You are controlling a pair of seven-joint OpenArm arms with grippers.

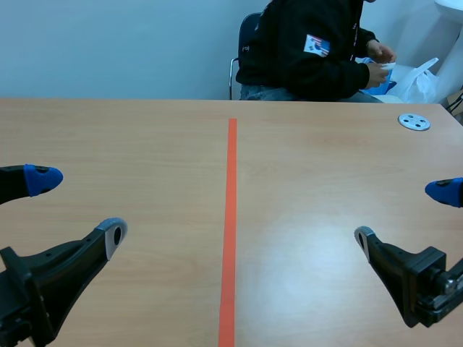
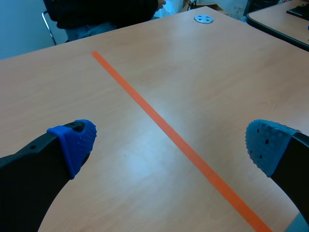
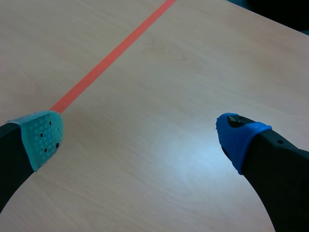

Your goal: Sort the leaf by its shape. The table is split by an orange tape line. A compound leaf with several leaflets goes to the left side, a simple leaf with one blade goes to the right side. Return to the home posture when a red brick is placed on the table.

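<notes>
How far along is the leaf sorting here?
Done: nothing visible; no leaf lies on either side of the orange tape line. In hand: nothing; the left tool and right tool are open, low over the table. The person across handles something off the table. Left: all sorting; no red brick shows.

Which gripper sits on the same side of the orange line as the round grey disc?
The right gripper: it and the disc both lie right of the orange line, while the left gripper is across it.
</notes>
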